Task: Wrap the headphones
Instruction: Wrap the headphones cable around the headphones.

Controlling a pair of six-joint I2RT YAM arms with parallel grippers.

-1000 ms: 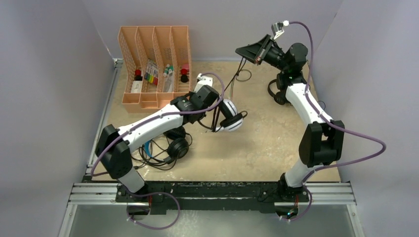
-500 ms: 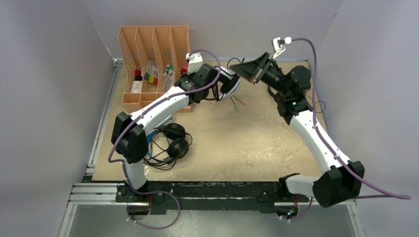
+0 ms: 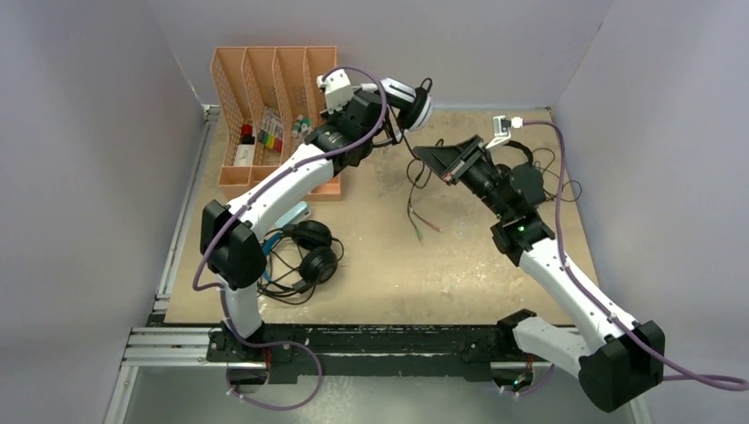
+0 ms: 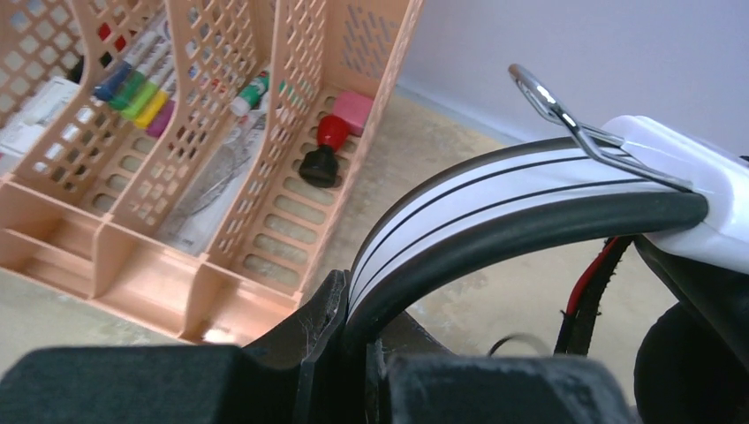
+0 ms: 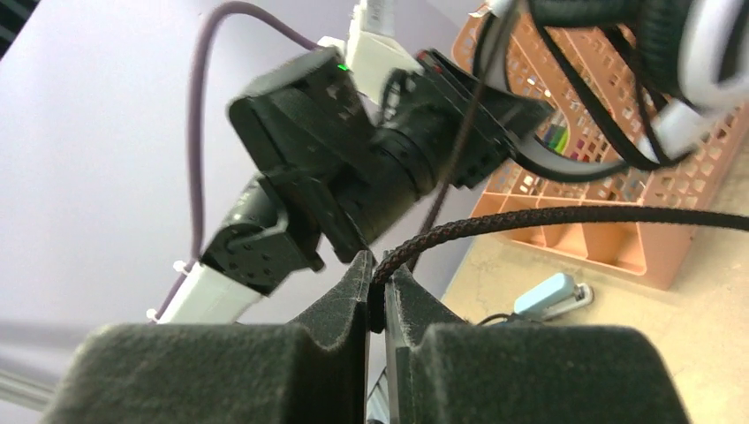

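Your left hand (image 4: pixel 358 353) is clamped on the curved headband of the white-and-black over-ear headset (image 3: pixel 412 99). It holds the headset up in the air at the far edge of the tabletop (image 3: pixel 459 265), just beside the right end of the peach plastic desk organizer (image 3: pixel 274 88). In the left wrist view the white band with its black stripes and dark padded underside arches out from between the fingers toward the right. Your right hand (image 5: pixel 375 300) is pinched tight on the braided dark cable (image 5: pixel 548 216), which leaves the fingertips and runs off to the right of that view. From above, this hand sits just below and to the right of the lifted headset. The cable drops from it to the tabletop and ends in a pair of small plugs, one reddish and one greenish. The black headset with the blue headband (image 3: pixel 316 263) lies flat on the tabletop near the left arm, its thin cable in loose loops around it, well apart from both hands. A small light-blue object (image 3: pixel 291 215) lies between that headset and the organizer, whose slots hold coloured markers and small red-and-black items.
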